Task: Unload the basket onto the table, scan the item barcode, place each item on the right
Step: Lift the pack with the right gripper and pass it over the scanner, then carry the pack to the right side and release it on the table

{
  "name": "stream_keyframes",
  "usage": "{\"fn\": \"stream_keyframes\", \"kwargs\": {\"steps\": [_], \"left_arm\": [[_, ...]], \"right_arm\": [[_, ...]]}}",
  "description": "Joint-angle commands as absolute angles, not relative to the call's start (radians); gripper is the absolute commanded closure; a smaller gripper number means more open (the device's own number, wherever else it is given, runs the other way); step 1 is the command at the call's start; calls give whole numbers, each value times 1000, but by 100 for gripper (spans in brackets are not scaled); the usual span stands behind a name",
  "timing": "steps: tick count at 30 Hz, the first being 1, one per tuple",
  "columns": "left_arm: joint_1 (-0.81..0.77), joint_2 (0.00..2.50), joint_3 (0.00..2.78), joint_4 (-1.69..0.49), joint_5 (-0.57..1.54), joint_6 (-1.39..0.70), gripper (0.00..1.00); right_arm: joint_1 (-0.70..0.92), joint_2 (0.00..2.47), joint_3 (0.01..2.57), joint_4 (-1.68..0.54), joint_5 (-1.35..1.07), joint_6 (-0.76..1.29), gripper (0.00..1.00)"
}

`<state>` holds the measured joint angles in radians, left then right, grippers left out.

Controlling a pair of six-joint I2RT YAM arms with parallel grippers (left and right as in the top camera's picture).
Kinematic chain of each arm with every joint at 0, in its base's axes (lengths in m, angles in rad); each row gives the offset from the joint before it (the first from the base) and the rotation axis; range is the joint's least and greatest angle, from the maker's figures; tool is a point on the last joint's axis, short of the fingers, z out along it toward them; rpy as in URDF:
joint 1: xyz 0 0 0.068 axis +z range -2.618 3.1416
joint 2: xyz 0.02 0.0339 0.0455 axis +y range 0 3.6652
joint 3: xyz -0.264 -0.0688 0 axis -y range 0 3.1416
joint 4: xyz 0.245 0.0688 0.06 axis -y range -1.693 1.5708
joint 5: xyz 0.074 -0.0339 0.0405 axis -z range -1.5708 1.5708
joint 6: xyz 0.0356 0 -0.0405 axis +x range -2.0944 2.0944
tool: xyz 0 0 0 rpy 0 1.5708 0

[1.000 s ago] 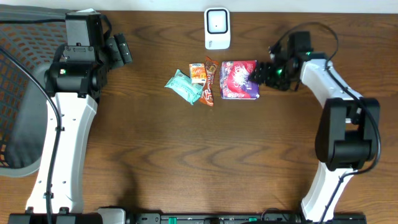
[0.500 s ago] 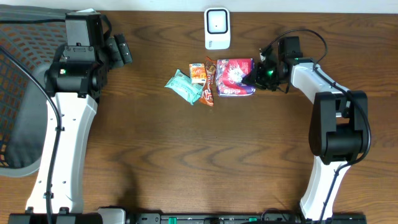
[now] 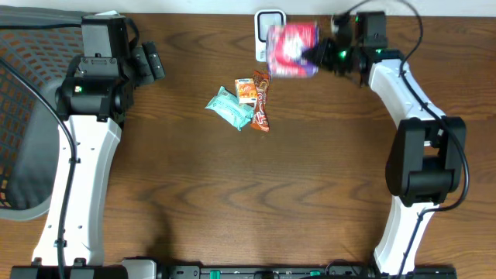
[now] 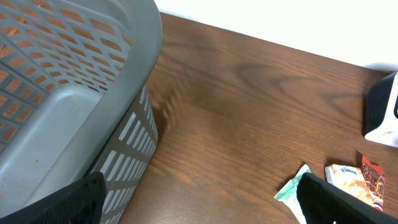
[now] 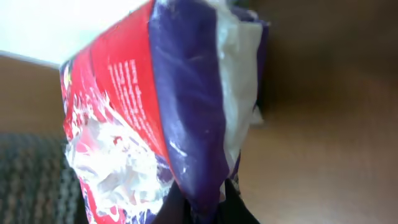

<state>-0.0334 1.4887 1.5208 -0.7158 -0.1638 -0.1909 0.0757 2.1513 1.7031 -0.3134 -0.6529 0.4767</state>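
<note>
A red and purple snack bag hangs above the table, right in front of the white barcode scanner at the back edge, and covers part of it. My right gripper is shut on the bag's right edge. In the right wrist view the bag fills much of the frame, its purple seam pinched in the right gripper. My left gripper stands open at the far left with nothing in it. In the left wrist view, the basket's side, bare table and part of the green packet lie between the fingers of the left gripper.
On the table's middle lie a green tissue packet, a small orange packet and a brown-red bar. A grey mesh basket stands at the left edge, close under the left wrist.
The right gripper has shut on the snack bag and lifted it from the table back toward the scanner. The left arm has not moved.
</note>
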Motion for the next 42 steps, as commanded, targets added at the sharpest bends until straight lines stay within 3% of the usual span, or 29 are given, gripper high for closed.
{"fn": "stream_keyframes", "kwargs": {"steps": [1, 7, 12, 22, 36, 42], "left_arm": [[-28, 1496, 1522, -718, -176, -204, 2], [-28, 1496, 1522, -718, -176, -204, 2], [-28, 1496, 1522, -718, -176, -204, 2], [-28, 1496, 1522, -718, -176, -204, 2], [-28, 1496, 1522, -718, -176, -204, 2], [-28, 1496, 1522, -718, -176, -204, 2]], "right_arm": [[101, 2112, 1737, -215, -545, 624, 99], [189, 2144, 1737, -37, -318, 724, 99], [255, 2178, 1737, 104, -258, 737, 93], [245, 2193, 1737, 56, -226, 723, 99], [-59, 2171, 1740, 17, -448, 734, 99], [-250, 2171, 1740, -223, -435, 712, 99]]}}
